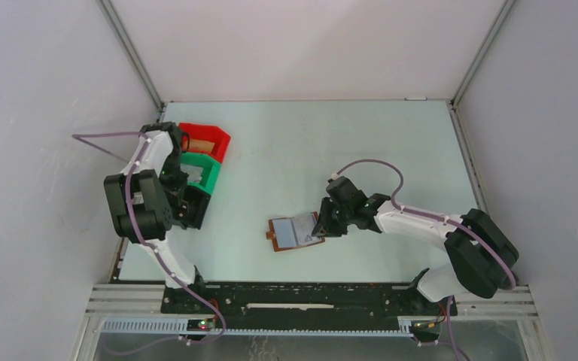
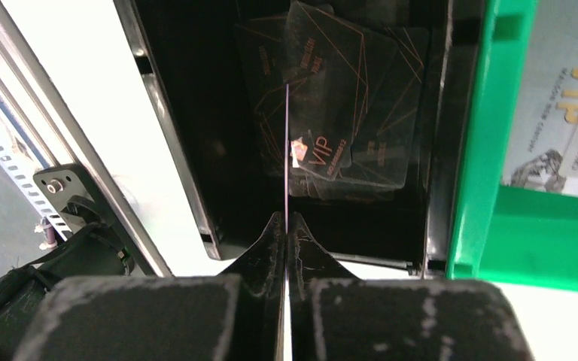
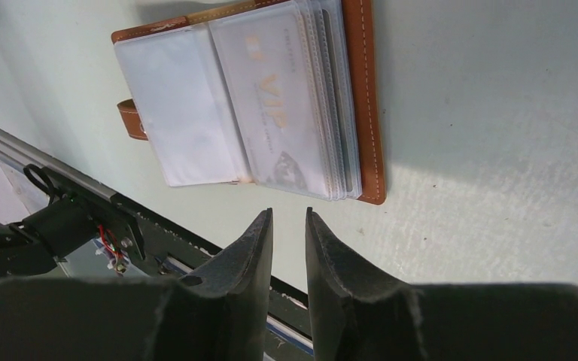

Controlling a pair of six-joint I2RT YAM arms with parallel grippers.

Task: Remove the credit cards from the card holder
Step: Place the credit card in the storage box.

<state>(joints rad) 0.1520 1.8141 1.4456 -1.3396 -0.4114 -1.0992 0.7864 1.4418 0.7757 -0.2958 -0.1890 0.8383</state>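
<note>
Left gripper with card above card-filled bin

The card holder lies opened flat on the tabletop, near the front centre, with its strap tab at its left. A card sits in the sleeves of the half away from the tab. The right tool stands just beside the holder's right edge, apart from it. Three bins run along the left side: far bin, middle bin, near bin. The left tool hangs over the near bin with a single card edge-on between its fingers. Loose cards lie overlapped in that bin, and further cards lie in the middle bin.
</note>
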